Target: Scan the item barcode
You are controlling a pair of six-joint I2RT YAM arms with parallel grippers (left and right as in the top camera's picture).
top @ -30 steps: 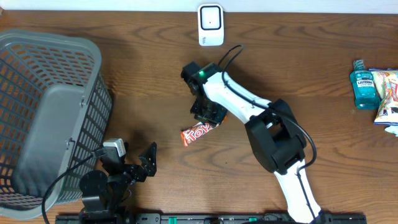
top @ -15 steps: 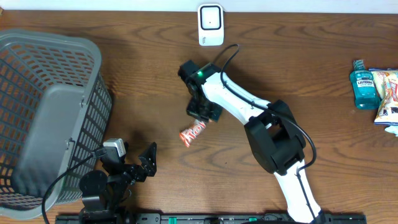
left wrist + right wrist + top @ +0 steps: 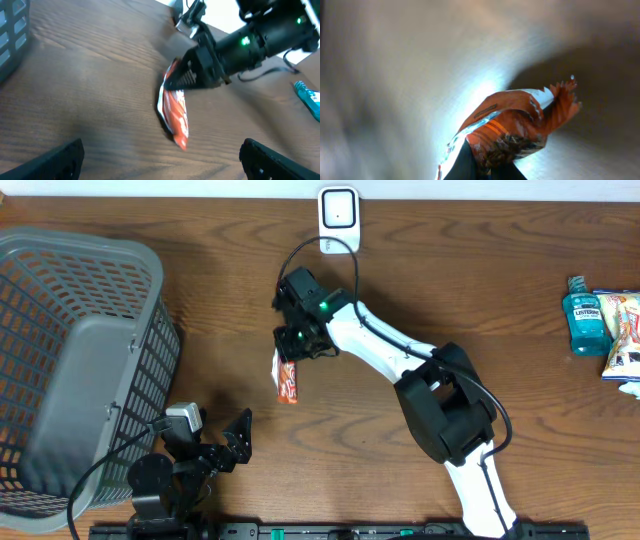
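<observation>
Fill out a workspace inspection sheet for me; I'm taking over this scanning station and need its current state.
Surface: brown wooden table, bare wood between items.
Job's things: orange snack bar hangs from the right gripper; white scanner stands at the far edge.
Clutter: grey basket at left; mouthwash bottle and snack packets at the right edge.
Grippers: right gripper shut on the snack bar's top end; left gripper open, empty, near the front edge.
Cables: black cable loops off the right arm near the scanner; second cable trails beside the basket.
Surroundings: pale wall behind; otherwise nothing seen.
</observation>
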